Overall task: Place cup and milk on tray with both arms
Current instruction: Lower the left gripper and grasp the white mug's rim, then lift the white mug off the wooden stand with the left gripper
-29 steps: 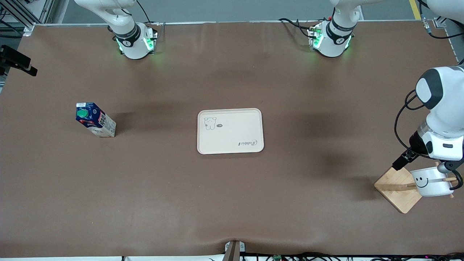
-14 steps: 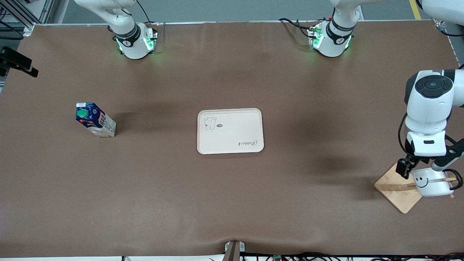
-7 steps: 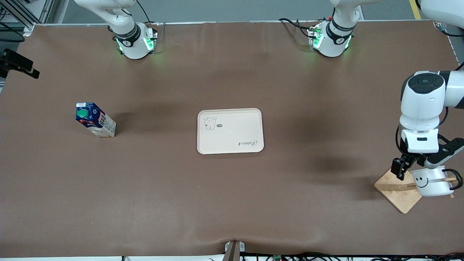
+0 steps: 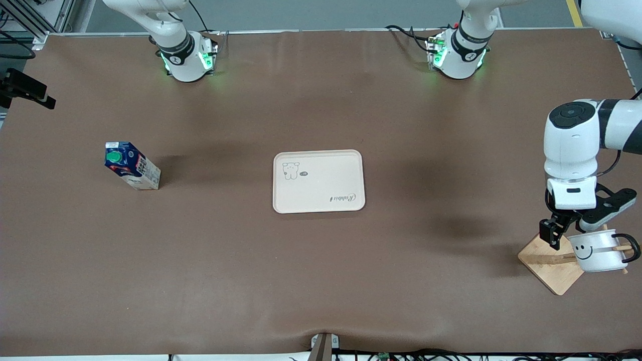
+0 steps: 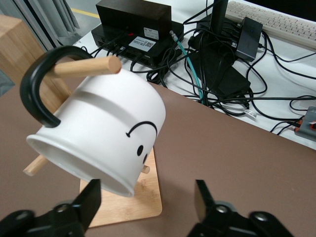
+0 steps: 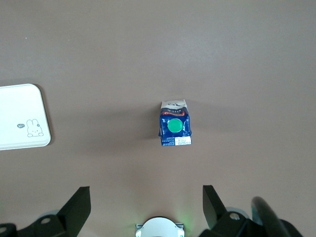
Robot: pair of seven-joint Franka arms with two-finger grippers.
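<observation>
— Since the earlier frames, what's moved?

— Only the left arm: its wrist has swung round and the left claw (image 4: 566,231) has come down beside the cup (image 4: 597,250), over the wooden stand (image 4: 549,265) at the left arm's end of the bench (image 4: 321,281). Milk (image 4: 131,165) and tray (image 4: 318,181) sit where they were.

— Is that claw gripping anything?

— No. In the left wrist view the left claw (image 5: 148,197) has its two fingers (image 5: 89,200) spread apart, the cup's (image 5: 101,143) rim just by one finger, nothing clasped between them.

— What does that view add?

— How the cup hangs: tilted, mouth down toward the stand's base (image 5: 133,202), its black handle (image 5: 42,84) hooked over a wooden peg (image 5: 86,66). The front view shows only the smiley side and the handle.

— And the right claw?

— The front view shows it at the left edge. The right wrist view has the right claw (image 6: 146,205) released, fingers wide, high over the milk (image 6: 175,124), whose green cap faces up. That arm waits.

— Anything on the tray?

— Nothing; the front view shows its rabbit drawing and script bare. It lies mid-bench, the milk upright well apart toward the right arm's end. The right wrist view catches just one end of the tray (image 6: 22,118).

— Anything in the cup?

— Its inside cannot be seen.
</observation>
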